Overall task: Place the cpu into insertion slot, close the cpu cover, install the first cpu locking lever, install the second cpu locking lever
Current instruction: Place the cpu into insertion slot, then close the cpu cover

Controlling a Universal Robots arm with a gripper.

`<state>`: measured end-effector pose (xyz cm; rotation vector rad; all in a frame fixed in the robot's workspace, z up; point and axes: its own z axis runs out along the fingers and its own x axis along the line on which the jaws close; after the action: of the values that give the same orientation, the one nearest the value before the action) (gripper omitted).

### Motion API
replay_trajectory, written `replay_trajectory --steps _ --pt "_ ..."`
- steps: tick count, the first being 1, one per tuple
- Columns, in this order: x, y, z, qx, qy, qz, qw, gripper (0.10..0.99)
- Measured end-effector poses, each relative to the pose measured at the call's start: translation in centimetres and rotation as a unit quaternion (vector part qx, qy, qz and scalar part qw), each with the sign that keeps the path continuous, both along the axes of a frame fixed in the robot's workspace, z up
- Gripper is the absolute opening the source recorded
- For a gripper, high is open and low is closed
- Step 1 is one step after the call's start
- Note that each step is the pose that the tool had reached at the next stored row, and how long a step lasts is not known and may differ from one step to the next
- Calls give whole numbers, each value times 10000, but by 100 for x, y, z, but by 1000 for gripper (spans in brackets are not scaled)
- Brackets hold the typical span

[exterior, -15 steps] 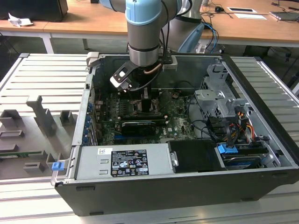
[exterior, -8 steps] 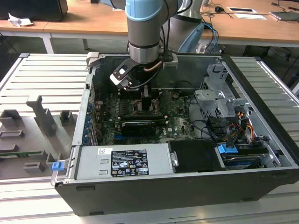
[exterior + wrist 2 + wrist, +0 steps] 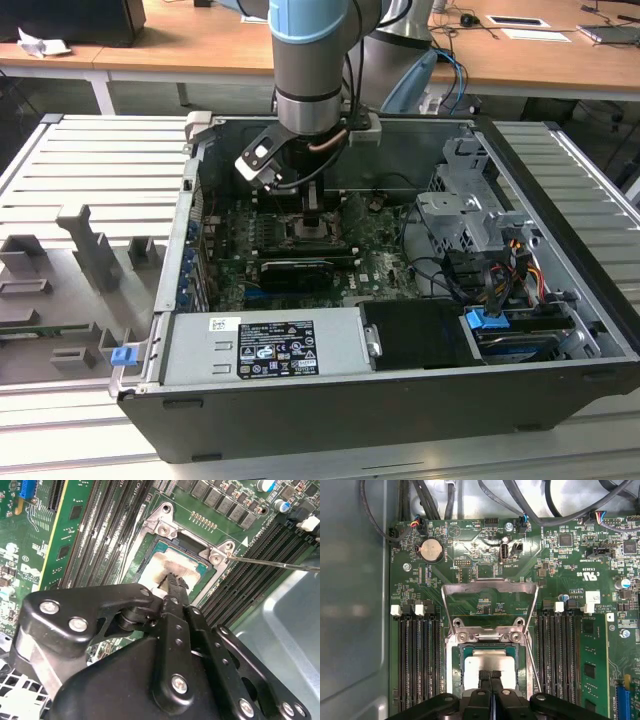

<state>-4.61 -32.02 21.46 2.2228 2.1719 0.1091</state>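
The pale silver cpu (image 3: 490,661) lies flat inside the insertion slot (image 3: 452,670), a square socket with a silvery rim on the green board. In the second wrist view, the cpu (image 3: 167,566) shows a dark smear on its top. The cpu cover (image 3: 490,586), a silvery frame with a window, stands swung open on its hinge beyond the socket. My gripper (image 3: 491,674) is shut, its black fingertips (image 3: 175,582) together just over or on the cpu's top face. It reaches down into the case over the socket (image 3: 313,222). A thin metal locking lever (image 3: 275,563) sticks out beside the socket.
Long black memory slots (image 3: 417,670) flank the socket on both sides. Black cables (image 3: 540,510) run across the board past the cover. The open case holds a power supply (image 3: 270,345), a drive cage (image 3: 465,215) and wires at the exterior view's right. Grey case wall (image 3: 350,605) is close by.
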Motion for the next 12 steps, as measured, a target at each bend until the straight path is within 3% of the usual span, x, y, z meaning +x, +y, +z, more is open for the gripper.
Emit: replay_trajectory --steps 9,12 --pt "0 0 15 -2 0 -11 10000 106" --pt "14 0 23 -51 7 -11 10000 106"
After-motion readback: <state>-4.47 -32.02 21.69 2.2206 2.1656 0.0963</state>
